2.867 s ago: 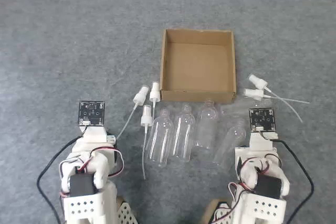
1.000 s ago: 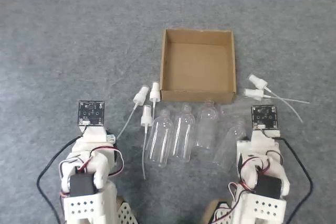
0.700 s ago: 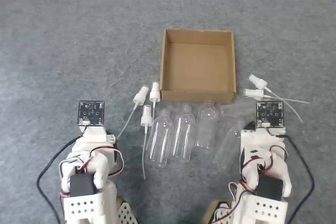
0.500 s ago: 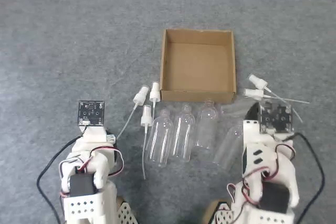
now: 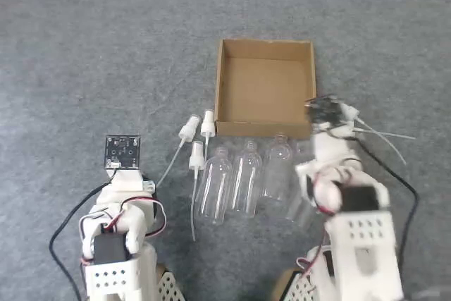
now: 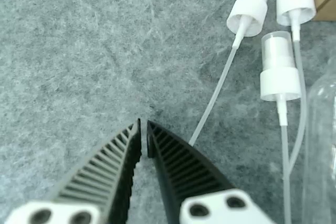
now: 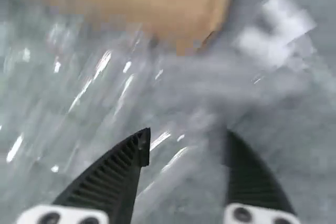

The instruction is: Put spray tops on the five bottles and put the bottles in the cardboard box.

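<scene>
Bottles first: three clear bottles (image 5: 245, 177) lie side by side on the grey felt table (image 5: 84, 68), just in front of the cardboard box (image 5: 264, 130), necks toward it and uncapped. Any others are mostly hidden under the right arm (image 5: 356, 209). Only a glassy sliver (image 5: 297, 204) pokes out beside it, so I can't count them. Three spray tops (image 5: 196, 155) sit just left of the bottles with their thin tubes trailing back toward the arms, and the left wrist view shows them too, one cut off at the frame edge. Over by the box's near right corner, another white spray top (image 5: 348, 111) peeks out from behind the right arm's wrist, its tube running off sideways. Whether a second one is tucked next to it is hard to say. The right gripper (image 7: 186, 135) has its jaws partly open with nothing between them, hovering above clear plastic near that box corner, though everything under it is too smeared to sort out. The left gripper (image 6: 144, 125) sits low over bare felt, jaws pinched to a hairline gap and gripping nothing.
</scene>
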`<act>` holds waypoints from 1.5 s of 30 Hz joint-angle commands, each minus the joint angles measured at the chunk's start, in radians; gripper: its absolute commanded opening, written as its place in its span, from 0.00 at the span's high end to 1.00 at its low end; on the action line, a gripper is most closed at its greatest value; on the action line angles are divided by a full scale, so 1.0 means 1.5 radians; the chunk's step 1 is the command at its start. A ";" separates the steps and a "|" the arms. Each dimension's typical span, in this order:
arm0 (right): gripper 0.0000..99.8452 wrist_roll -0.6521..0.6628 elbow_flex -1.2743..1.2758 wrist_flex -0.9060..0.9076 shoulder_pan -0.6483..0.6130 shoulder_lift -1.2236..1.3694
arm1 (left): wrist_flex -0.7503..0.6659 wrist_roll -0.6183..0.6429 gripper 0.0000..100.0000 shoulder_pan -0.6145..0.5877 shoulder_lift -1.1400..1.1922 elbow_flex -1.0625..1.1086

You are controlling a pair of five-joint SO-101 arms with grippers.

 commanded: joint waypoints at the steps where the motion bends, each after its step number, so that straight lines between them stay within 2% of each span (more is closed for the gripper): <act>1: 0.74 -0.089 -0.043 -0.002 -0.054 0.116 | -0.014 -0.003 0.99 -0.001 0.000 -0.008; 5: 0.75 -0.161 -0.044 -0.003 -0.097 0.170 | -0.014 -0.003 0.99 0.000 0.000 -0.008; 9: 0.75 -0.188 -0.044 -0.003 -0.099 0.188 | -0.014 -0.003 0.99 0.000 0.000 -0.008; 19: 0.75 -0.187 -0.024 -0.003 -0.039 0.189 | -0.014 -0.003 0.99 0.001 0.000 -0.008; 30: 0.75 -0.183 0.042 -0.074 -0.018 0.189 | -0.014 -0.003 0.99 0.000 0.000 -0.008; 36: 0.75 -0.176 0.042 -0.073 0.083 0.189 | -0.014 -0.003 0.99 -0.001 0.000 -0.008; 40: 0.75 -0.125 0.042 -0.067 0.154 0.189 | -0.014 -0.003 0.99 -0.001 0.000 -0.008; 45: 0.75 -0.031 0.036 -0.064 0.283 0.189 | -0.014 -0.003 0.99 -0.001 0.000 -0.008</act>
